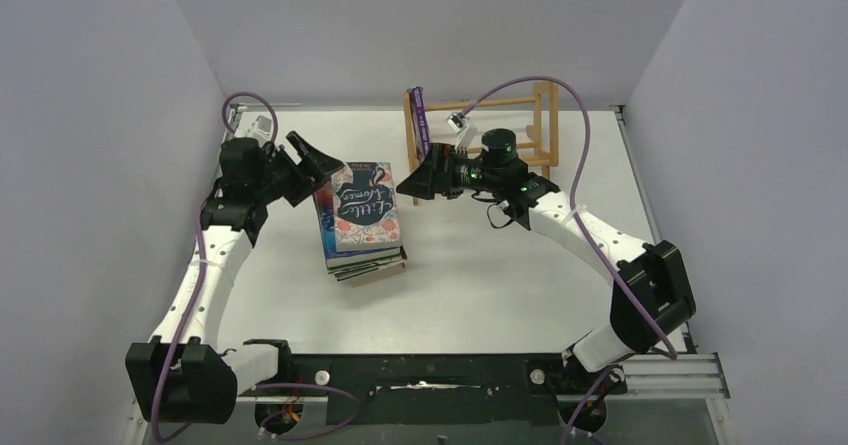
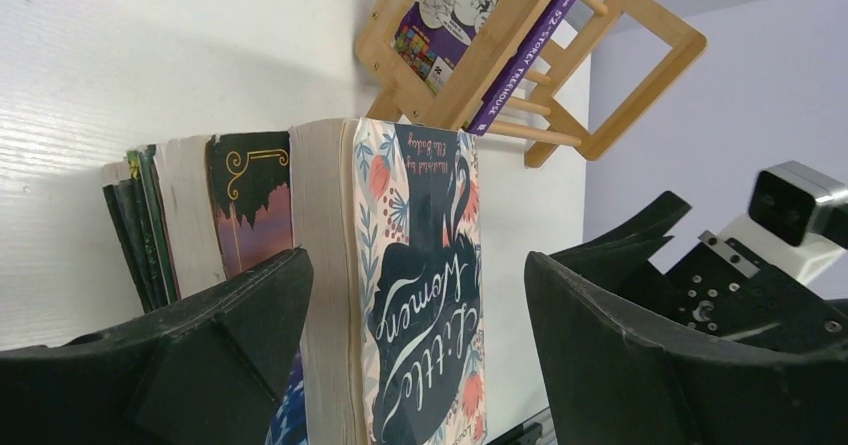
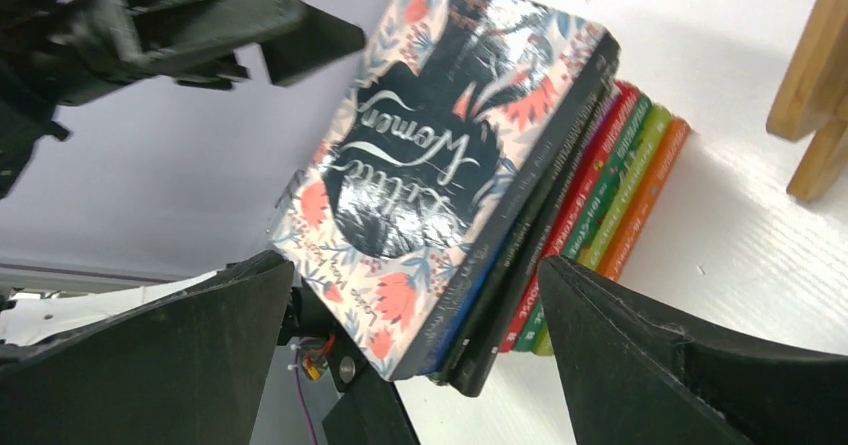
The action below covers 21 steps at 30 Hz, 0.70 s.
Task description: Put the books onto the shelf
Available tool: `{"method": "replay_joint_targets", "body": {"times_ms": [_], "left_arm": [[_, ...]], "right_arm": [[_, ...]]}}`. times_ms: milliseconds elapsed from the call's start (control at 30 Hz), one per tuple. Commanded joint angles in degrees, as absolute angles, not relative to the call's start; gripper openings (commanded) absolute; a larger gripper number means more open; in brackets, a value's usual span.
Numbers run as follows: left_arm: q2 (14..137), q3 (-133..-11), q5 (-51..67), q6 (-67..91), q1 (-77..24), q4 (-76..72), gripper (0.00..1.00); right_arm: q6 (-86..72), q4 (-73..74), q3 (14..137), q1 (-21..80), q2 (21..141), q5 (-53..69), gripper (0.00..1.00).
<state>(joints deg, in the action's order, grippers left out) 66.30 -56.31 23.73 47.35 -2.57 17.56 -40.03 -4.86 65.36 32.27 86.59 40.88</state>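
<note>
From above, the left gripper (image 1: 312, 173) and right gripper (image 1: 412, 183) both gape wide and empty, flanking one stack of books (image 1: 362, 227) on the table (image 1: 480, 285). One purple book (image 1: 420, 125) stands in the single shelf (image 1: 500, 105).

Left wrist: we should centre on Little Women (image 2: 425, 295) alone.

Right wrist: roughly eight spines, count uncertain.

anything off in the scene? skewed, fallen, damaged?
Only the book stack looks untidy. Little Women on top sits offset from the books under it, and the thin bottom books poke out at the near edge. No damage is visible. The purple book stands at the shelf's left end.
</note>
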Motion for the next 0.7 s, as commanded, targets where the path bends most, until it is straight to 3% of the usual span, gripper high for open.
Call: {"method": "replay_joint_targets", "body": {"times_ms": [0,667], "left_arm": [[67.0,-60.4,22.1,43.3,-2.5,20.7,0.77],[72.2,-59.3,22.9,42.1,-8.9,19.3,0.74]], "right_arm": [[-41.6,-3.7,66.1,32.3,89.1,40.5,0.99],[-53.9,-21.6,62.1,34.6,97.9,44.6,0.98]]}}
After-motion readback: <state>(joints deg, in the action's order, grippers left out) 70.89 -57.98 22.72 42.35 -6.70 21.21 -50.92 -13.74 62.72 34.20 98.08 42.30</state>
